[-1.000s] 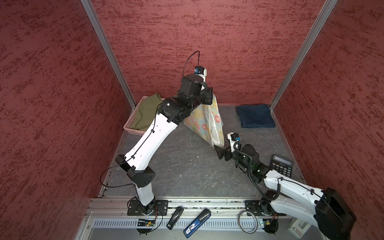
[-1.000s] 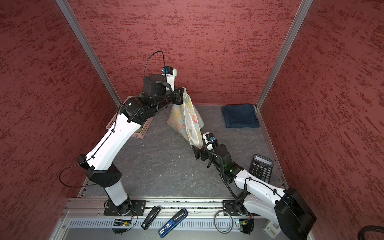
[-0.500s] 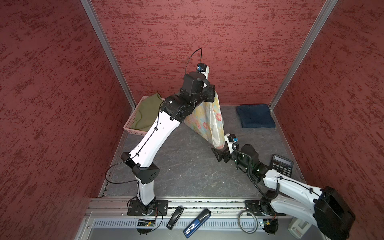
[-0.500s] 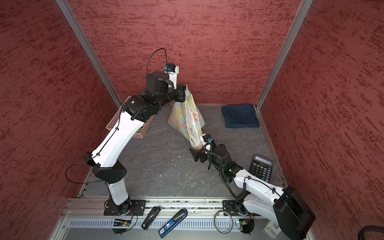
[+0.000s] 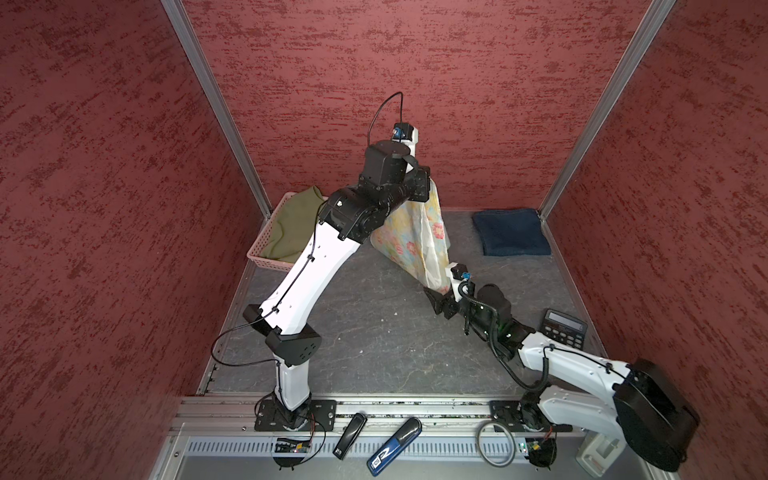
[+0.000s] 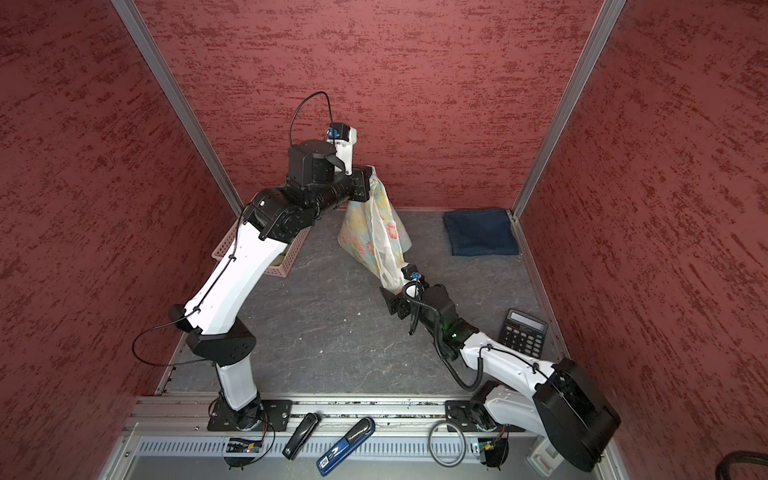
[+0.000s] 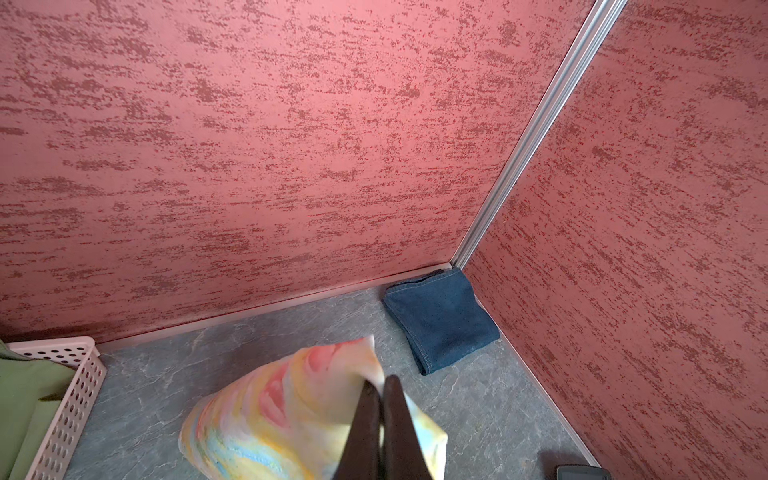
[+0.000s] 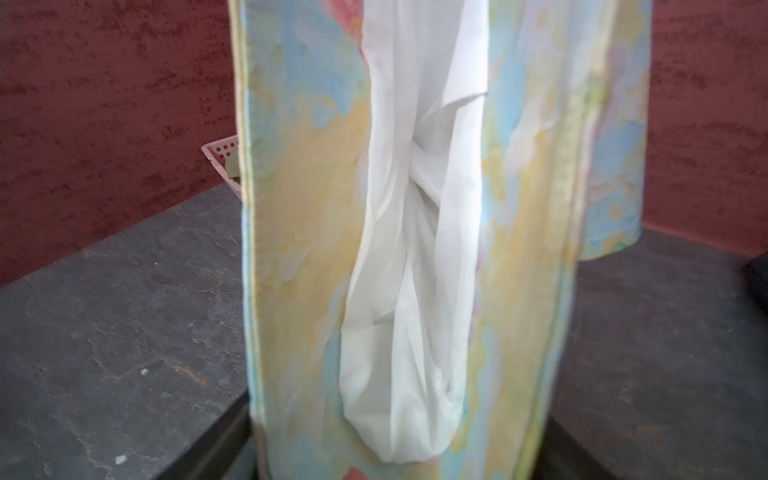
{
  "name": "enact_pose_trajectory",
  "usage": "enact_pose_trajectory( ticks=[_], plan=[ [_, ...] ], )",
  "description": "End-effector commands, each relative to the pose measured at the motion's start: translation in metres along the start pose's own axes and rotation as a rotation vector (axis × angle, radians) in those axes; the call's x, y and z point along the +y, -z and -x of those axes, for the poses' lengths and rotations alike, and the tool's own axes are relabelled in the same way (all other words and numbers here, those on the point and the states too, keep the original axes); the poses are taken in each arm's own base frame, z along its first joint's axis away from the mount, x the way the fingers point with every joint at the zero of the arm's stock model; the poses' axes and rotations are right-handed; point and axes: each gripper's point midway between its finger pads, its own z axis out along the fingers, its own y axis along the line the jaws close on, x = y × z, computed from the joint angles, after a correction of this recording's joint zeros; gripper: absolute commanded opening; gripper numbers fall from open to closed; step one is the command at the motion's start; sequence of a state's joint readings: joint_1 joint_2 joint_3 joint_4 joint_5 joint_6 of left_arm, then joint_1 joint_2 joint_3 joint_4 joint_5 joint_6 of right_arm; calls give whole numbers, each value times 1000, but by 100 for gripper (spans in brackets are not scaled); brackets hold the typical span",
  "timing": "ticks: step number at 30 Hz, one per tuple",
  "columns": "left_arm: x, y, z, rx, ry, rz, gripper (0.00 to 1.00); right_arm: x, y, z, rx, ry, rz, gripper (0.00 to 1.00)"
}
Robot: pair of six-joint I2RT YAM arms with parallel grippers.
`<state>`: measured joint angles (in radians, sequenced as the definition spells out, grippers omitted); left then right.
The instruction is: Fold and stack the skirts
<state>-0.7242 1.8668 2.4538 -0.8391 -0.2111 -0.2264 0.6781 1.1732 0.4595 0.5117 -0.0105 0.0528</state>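
The pastel floral skirt (image 5: 415,241) (image 6: 374,232) hangs in the air near the back wall. My left gripper (image 5: 428,182) (image 7: 380,384) is shut on its top edge. Low down, my right gripper (image 5: 438,291) (image 8: 399,449) sits at the hanging end, with the cloth (image 8: 415,249) and its white lining between its two spread fingers (image 8: 220,436). The dark blue denim skirt (image 5: 513,232) (image 7: 440,320) lies folded in the back right corner. The olive green skirt (image 5: 291,224) (image 7: 25,386) lies in the pink basket (image 5: 266,259) at the back left.
A black calculator (image 5: 563,328) lies by the right wall next to my right arm. A black stapler (image 5: 351,434) and a blue device (image 5: 392,446) rest on the front rail. Red walls close in three sides.
My left arm lifted the floral skirt slightly higher. My right gripper moved forward onto the skirt's hanging end, which now sits between its fingers.
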Motion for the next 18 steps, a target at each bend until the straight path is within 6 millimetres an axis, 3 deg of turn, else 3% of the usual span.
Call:
enact_pose_trajectory(
  ticks=[1, 2, 3, 7, 10, 14, 18],
  plan=[
    [-5, 3, 13, -46, -14, -16, 0, 2, -8, 23, -56, 4, 1, 28],
    [-6, 4, 14, -49, -15, -16, 0, 2, -7, 25, -53, 2, 0, 2],
    [-5, 5, 15, -49, -16, -17, 0, 1, -6, 28, -52, -2, -9, 0],
    [2, 16, 24, -52, -11, -10, 0, -5, 13, 57, -64, -4, -53, 0],
    [13, 32, 33, -55, 18, -19, 0, -15, 32, 93, -67, 5, -117, 0],
    [28, 61, 43, -59, 29, -12, 0, -33, 68, 145, -92, 24, -223, 0],
    [40, 97, 48, -66, 16, 7, 0, -44, 106, 181, -120, 35, -312, 0]
  ],
)
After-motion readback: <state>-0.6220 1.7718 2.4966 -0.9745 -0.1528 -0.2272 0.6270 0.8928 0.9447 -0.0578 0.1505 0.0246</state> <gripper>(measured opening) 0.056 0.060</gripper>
